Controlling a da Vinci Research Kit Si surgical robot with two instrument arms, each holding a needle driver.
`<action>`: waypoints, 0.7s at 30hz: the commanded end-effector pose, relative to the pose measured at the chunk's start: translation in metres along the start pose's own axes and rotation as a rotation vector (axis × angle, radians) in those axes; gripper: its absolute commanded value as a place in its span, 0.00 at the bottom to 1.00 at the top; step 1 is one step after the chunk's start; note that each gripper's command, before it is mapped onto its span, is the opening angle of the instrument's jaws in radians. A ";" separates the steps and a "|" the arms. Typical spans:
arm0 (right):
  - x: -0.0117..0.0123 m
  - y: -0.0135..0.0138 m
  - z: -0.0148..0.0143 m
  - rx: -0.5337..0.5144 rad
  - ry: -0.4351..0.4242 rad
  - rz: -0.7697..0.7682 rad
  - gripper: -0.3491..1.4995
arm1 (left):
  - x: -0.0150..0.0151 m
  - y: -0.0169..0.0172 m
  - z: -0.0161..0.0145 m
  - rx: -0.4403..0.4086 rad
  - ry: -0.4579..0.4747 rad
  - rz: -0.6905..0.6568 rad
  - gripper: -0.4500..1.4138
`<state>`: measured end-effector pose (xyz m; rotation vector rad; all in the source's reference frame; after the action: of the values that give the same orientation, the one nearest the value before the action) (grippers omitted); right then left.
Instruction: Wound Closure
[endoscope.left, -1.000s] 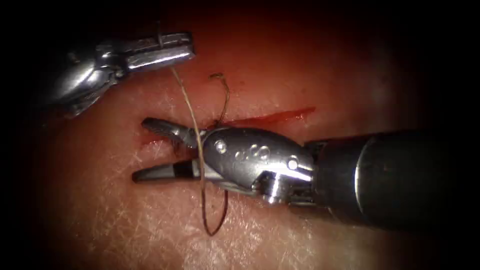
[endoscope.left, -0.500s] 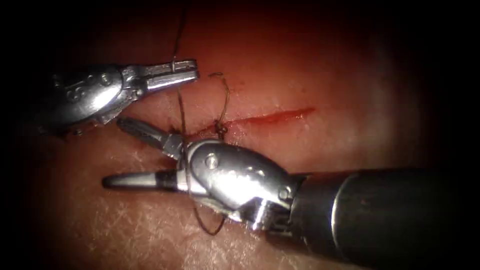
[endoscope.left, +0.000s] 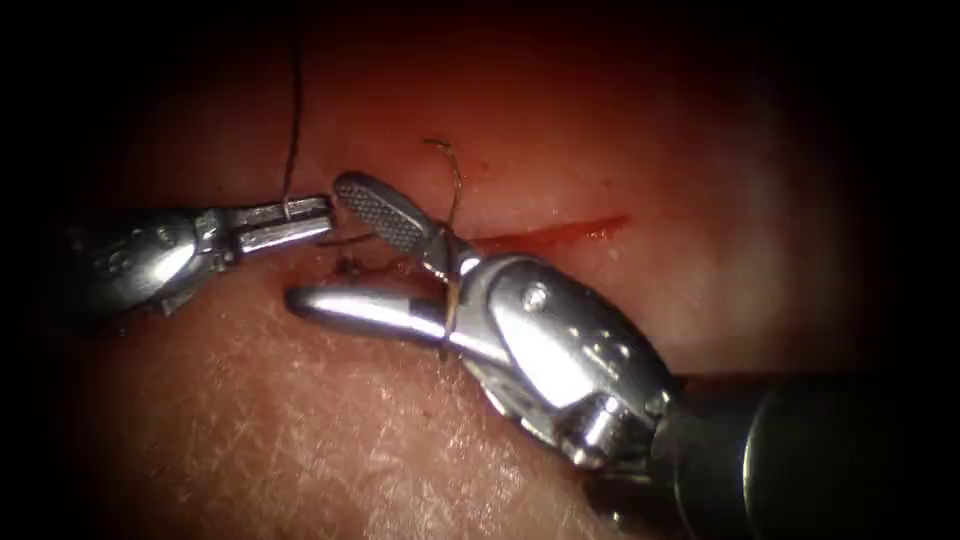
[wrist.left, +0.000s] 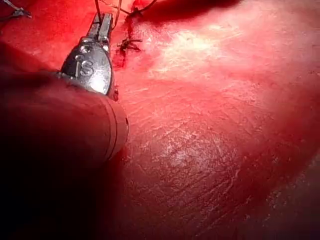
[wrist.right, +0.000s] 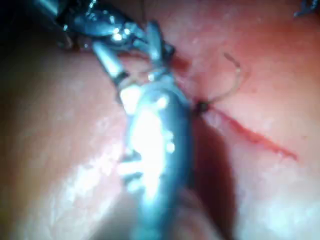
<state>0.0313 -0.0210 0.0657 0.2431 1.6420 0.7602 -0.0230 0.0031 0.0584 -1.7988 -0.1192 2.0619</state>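
The tissue (endoscope.left: 330, 430) is pinkish red with a fine pale crisscross of skin lines, and the cut (endoscope.left: 555, 234) runs across it as a thin bright red line of fluid. The thread (endoscope.left: 292, 110) is dark brown where it rises from the left tool (endoscope.left: 322, 215), while the loose cut end (endoscope.left: 452, 170) looks tan. Both the left tool and the right tool (endoscope.left: 330, 245) are shiny silver steel, the right tool's upper jaw face showing a fine cross-hatched grid, and its shaft (endoscope.left: 820, 460) is dull black.
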 end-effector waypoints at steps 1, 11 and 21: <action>-0.0010 0.0003 -0.0001 -0.020 -0.002 0.021 0.55 | -0.0006 0.0004 0.0007 0.003 -0.001 0.000 0.00; -0.0022 0.0025 -0.0009 -0.228 -0.004 0.070 0.55 | -0.0006 0.0034 0.0031 -0.016 0.009 0.008 0.00; -0.0032 0.0033 -0.0002 -0.405 -0.073 0.029 0.56 | -0.0010 0.0029 0.0034 -0.024 0.012 0.010 0.00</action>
<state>0.0305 -0.0199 0.0696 -0.0050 1.3768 1.0716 -0.0264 0.0011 0.0584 -1.8278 -0.1292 2.0668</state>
